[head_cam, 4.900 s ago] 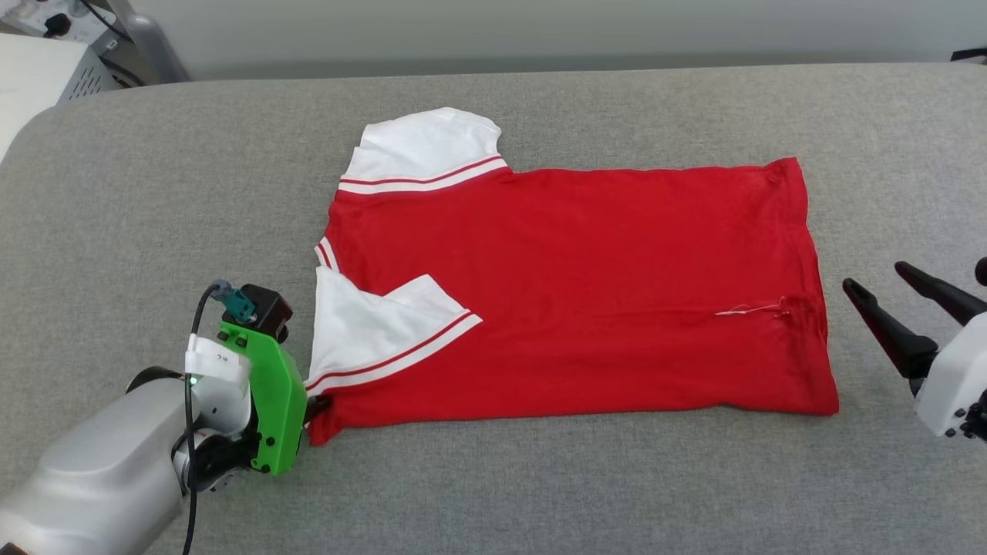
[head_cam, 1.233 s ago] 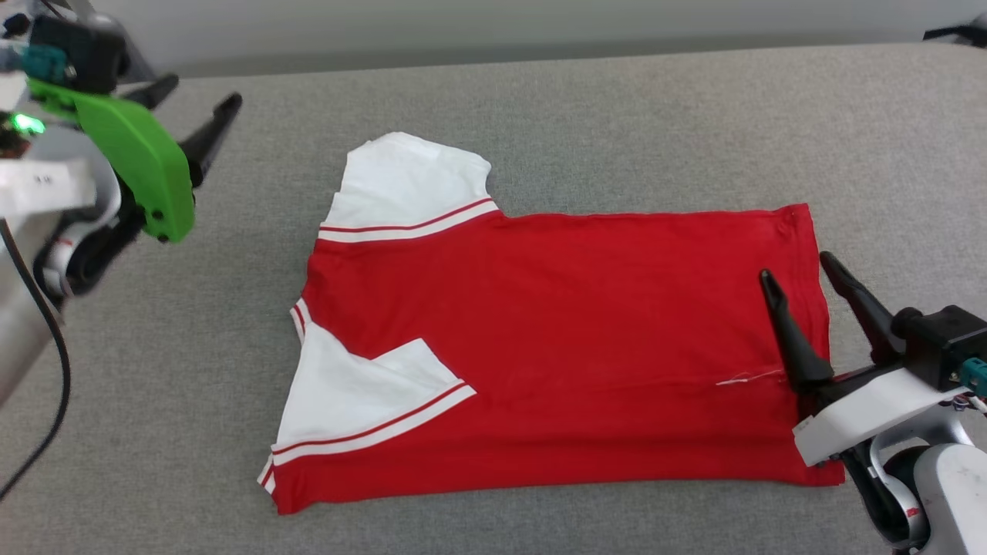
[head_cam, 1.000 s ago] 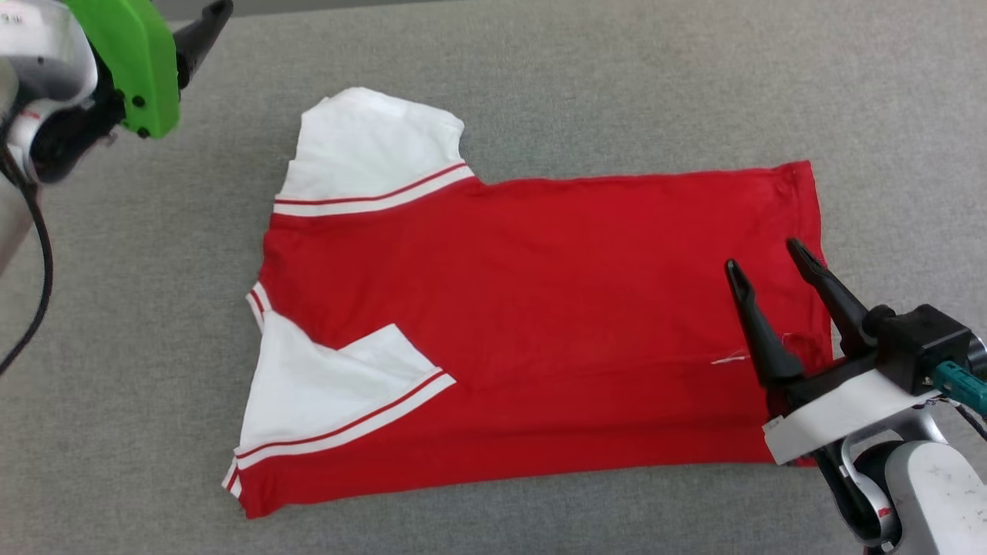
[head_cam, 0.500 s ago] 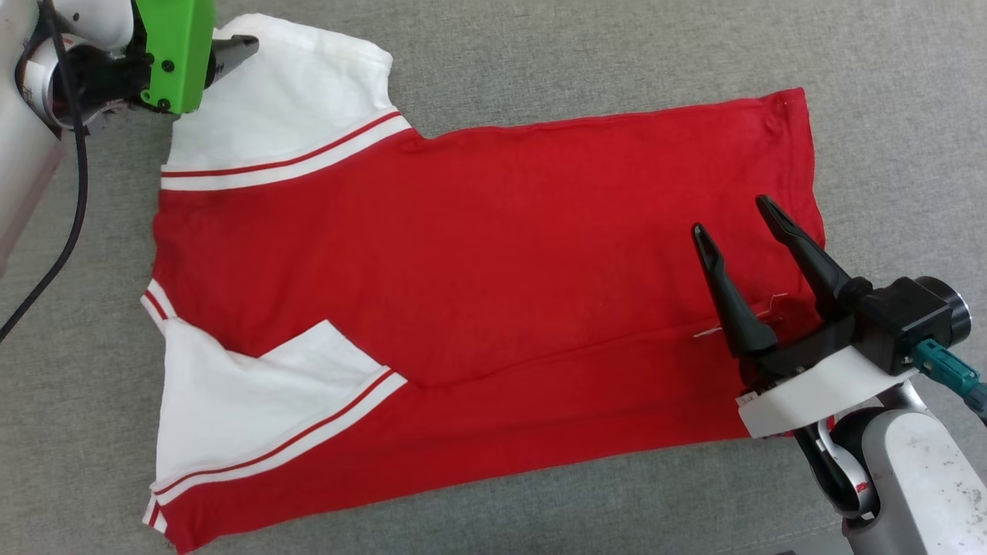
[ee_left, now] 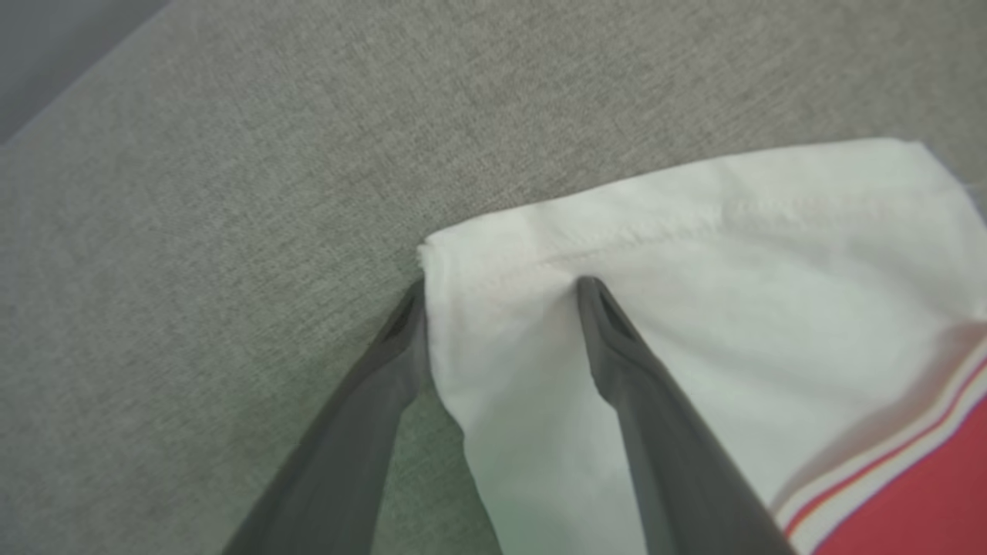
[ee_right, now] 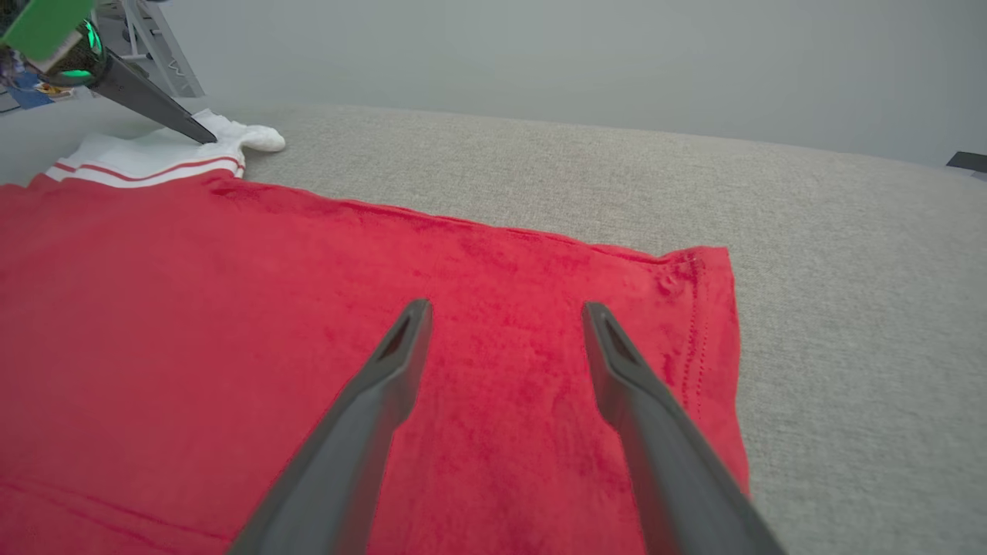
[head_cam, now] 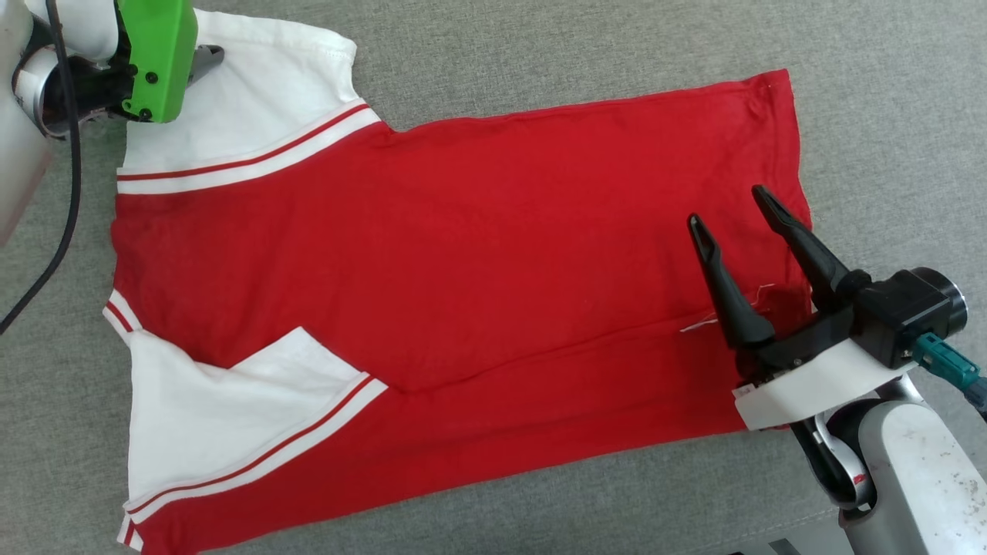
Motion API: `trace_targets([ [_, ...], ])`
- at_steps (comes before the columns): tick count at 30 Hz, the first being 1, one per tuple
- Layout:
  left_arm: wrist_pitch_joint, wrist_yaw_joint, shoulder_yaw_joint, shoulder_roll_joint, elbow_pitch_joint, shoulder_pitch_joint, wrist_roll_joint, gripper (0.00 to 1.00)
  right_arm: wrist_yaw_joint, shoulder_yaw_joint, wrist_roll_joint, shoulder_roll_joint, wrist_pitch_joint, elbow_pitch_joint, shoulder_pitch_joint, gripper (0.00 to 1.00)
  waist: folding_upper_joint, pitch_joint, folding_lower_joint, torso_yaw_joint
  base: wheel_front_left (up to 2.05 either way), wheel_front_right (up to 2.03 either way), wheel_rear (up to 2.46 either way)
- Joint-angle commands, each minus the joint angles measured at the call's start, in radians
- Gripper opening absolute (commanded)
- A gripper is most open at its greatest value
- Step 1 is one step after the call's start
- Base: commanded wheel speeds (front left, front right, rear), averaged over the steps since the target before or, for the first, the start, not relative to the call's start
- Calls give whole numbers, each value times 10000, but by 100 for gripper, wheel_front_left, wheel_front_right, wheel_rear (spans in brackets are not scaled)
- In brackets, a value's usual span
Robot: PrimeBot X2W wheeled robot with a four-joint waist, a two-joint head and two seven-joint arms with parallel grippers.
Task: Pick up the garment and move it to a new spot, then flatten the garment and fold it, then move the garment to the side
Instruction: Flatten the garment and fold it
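Left end effector (ee_left: 501, 284) reached garment (head_cam: 463, 254) sleeve, wide | right end effector (head_cam: 726, 204) wide over hem | grey surface (head_cam: 578, 46), pale wall (ee_right: 540, 54)

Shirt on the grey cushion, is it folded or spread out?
Partly folded. The shirt lies flat, but its near sleeve is turned in over the red body; the far sleeve sticks out.

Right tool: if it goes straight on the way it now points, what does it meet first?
Probably the red jersey under the right tool, near its hem; if it clears the cloth, the grey cushion beyond. Depth is unclear.
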Motion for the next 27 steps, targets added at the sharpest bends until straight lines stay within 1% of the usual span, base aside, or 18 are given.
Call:
trace_targets([
  [1,-63,-19,-302,-37,173,547,-15,0,-7,-63,38,17,-89,6,-251,100,-1,-98,0,51,0,0,0],
  [7,-1197,-22,-359,42,-242,594,-104,0,-7,-785,144,-409,91,17,-571,100,-1,-623,0,328,0,0,0],
  [11,-2119,-23,-478,83,-749,703,0,0,-7,-1201,244,-1155,667,70,-988,100,-1,-999,0,650,0,0,0],
  [15,-2958,-24,-524,57,-1195,920,-64,0,-7,-1320,427,-2084,1713,174,-1602,100,-1,-1299,0,993,0,0,0],
  [19,-3565,-24,-620,55,-1505,1108,128,0,-7,-1047,1257,-2930,3261,538,-2246,100,-1,-1487,0,1289,0,0,0],
  [24,-4011,-24,-714,-61,-1781,1296,329,0,-7,-156,2884,-4043,5705,1394,-3173,100,-1,-1591,0,1639,0,0,0],
  [27,-4154,-24,-752,-136,-1918,1313,448,0,-7,383,3694,-4555,7087,1926,-3711,100,-1,-1591,0,1811,0,0,0],
])
